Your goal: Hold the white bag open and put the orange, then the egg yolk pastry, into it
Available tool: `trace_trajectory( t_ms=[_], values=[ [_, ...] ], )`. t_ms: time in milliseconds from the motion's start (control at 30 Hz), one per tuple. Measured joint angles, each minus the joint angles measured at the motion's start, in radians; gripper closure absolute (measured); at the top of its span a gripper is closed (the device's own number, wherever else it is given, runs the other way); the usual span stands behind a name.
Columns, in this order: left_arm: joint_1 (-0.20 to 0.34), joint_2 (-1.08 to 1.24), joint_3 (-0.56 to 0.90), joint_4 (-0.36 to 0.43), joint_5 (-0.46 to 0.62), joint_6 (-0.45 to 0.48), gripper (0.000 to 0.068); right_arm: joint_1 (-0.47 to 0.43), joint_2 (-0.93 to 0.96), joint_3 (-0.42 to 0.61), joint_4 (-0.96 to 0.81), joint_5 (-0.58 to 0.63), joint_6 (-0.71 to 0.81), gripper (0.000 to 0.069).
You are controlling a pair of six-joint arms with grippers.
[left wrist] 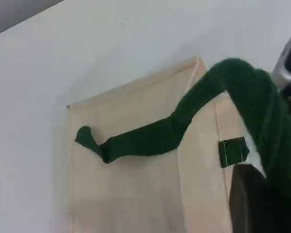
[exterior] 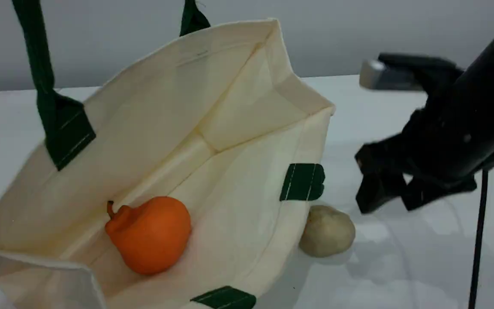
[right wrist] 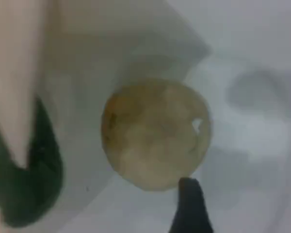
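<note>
Just below open right pincer (exterior: pixel 386 201), egg yolk pastry (exterior: pixel 327 231)

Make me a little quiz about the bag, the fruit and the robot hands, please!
1. True or false: the orange lies inside the white bag.
2. Where is the egg yolk pastry? A) in the bag B) on the table beside the bag C) in a gripper
3. What does the left gripper pinch to hold the bag open?

Key:
1. True.
2. B; the right gripper hangs open above it, not touching.
3. The dark green handle; it is shut on it.
</note>
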Motion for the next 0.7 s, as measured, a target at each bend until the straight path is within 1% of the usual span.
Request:
trace_trajectory(
  t_ms=[200,333,500,633,700],
  values=[
    [0.000,0.000,0.000,-0.001,0.000,0.000,0.0611,0.000,0.057,-0.002,0.162,0.002,-0.174,0.0232],
    [0.000,0.000,0.000,-0.001,0.000,0.000,0.0611,0.000,0.057,-0.002,0.309,0.022,-0.324,0.0232],
    [0.000,0.000,0.000,-0.001,0.000,0.000,0.0611,0.000,0.057,-0.002,0.542,0.035,-0.553,0.0232],
    [0.000,0.000,0.000,-0.001,0.001,0.000,0.0611,0.000,0.057,-0.002,0.691,0.035,-0.693,0.0232],
    [0.000,0.000,0.000,-0.001,0.002,0.000,0.0611,0.000,0.057,-0.002,0.730,0.035,-0.731,0.0232]
  ],
)
